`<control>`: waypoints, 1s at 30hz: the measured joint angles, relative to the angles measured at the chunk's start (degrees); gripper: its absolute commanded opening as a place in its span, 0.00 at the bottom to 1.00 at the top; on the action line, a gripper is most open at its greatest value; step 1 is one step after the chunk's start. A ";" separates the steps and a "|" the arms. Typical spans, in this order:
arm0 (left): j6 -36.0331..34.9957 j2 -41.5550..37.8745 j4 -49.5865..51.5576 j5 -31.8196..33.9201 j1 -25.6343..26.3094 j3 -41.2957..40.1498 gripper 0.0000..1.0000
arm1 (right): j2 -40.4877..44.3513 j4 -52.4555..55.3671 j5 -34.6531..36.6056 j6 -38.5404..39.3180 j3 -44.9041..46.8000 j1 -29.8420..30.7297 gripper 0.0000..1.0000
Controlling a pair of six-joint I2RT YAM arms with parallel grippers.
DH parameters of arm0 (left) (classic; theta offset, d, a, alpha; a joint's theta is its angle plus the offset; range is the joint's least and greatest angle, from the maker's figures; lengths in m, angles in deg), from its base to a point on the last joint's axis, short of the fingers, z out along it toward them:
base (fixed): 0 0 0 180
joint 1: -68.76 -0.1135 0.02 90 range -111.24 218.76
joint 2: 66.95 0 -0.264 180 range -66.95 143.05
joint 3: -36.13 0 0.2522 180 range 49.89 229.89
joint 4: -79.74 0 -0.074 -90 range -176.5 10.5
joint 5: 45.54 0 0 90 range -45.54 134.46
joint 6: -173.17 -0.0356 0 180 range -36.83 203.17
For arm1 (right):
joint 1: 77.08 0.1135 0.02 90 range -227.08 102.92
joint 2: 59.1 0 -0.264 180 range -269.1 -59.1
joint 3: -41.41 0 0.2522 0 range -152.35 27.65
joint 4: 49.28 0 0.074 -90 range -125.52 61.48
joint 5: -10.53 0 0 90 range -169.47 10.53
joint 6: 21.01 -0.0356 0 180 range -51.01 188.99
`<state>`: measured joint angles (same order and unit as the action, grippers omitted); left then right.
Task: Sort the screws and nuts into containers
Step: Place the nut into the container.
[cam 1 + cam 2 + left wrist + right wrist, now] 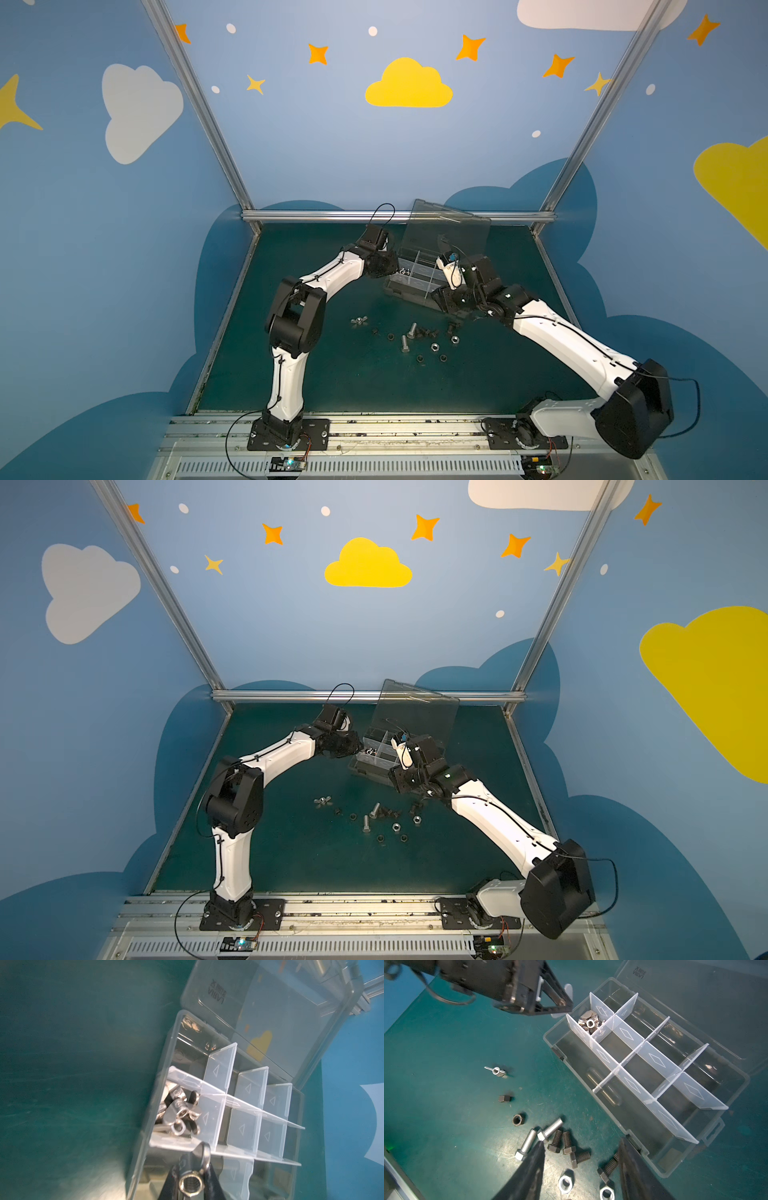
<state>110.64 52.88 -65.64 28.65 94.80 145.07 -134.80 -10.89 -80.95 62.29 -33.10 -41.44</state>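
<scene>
While both arms reached over a dark green mat (332, 382), scuffed and scratched pale where the light fell, blue walls (311, 145) painted with white and yellow clouds and orange stars closed the booth on three sides. Ribbed aluminium posts (199, 104) framed the corners. A metal rail (395, 430) carried the arm bases at the near edge.

Toward the back of the mat sat the box (652, 1160), clear greyish plastic with rounded corners. Frosted dividers (654, 1059) stamped with diamond outlines split it into compartments. Its smooth transparent lid (449, 232) stood raised behind it. An end compartment nearest the left arm held a heap of shiny winged pieces (588, 1022).

The left gripper (192, 1167) hung over that end of the box, black fingers pinched tight on a held piece (190, 1185), silver and winged, with a threaded round hub.

The right gripper (580, 1145) hovered over loose parts on the mat in front of the box, jaws spread wide and gripping nothing. Below lay two silver threaded bolts (527, 1145) with hex heads, stubby black screws (566, 1142), black nuts (519, 1119), silver nuts (565, 1183) and, apart from them, a lone winged piece (496, 1071).
</scene>
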 measured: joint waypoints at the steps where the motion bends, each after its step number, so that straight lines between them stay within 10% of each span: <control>1: 0.00 1.09 0.15 -0.07 0.15 1.33 0.04 | 0.00 -0.02 0.00 -0.02 0.04 -0.02 0.55; 20: -1.09 8.11 5.07 1.22 1.01 11.61 0.46 | 0.85 -0.85 -0.22 -0.42 1.11 -0.09 0.55; 30: -1.66 -2.49 4.68 2.51 1.09 0.98 0.63 | 1.42 -0.94 -0.52 -0.63 1.75 -0.17 0.57</control>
<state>108.97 50.39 -60.96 31.16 95.89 146.05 -133.38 -11.83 -81.47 61.65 -31.35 -41.61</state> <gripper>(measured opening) 0.622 0.564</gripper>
